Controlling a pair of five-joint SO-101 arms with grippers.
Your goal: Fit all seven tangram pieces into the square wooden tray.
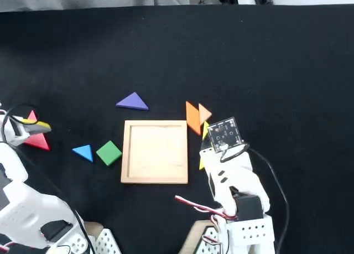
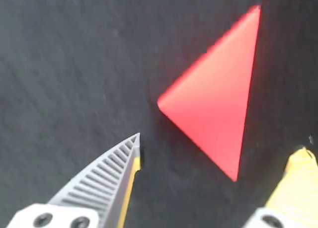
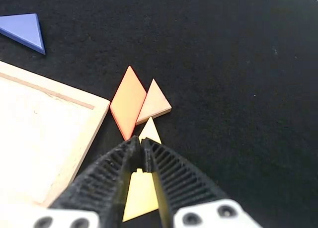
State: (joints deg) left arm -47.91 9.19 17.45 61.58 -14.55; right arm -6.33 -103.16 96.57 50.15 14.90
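Wooden tray [image 1: 155, 151] lies mid-frame on the black table [image 1: 276, 71]. Far left, the left gripper [image 2: 218, 143] gapes wide astride the red triangle [image 2: 218, 99], gripping nothing. Just right of the tray, the right gripper [image 3: 140, 142] is pinched closed, tips together over the yellow triangle [image 3: 140, 195], near the orange parallelogram [image 3: 128, 106].

Square wooden tray [image 1: 155, 178] sat mid-table, all pieces on black tabletop [image 1: 276, 71] around it. Purple triangle [image 1: 133, 102] was just behind tray's far left corner. Orange parallelogram [image 1: 192, 117] was off far right corner, with small pale-orange triangle [image 1: 205, 112] touching its right side. Yellow triangle [image 3: 149, 133] lay along tray's right edge, nearer than those two, under right gripper [image 3: 140, 142]. Green square [image 1: 109, 153] was just left of tray, small blue triangle [image 1: 83, 152] next one over. Red triangle [image 2: 213, 101] was way out by table's left edge, well apart from rest, between spread fingers of left gripper [image 2: 218, 148].
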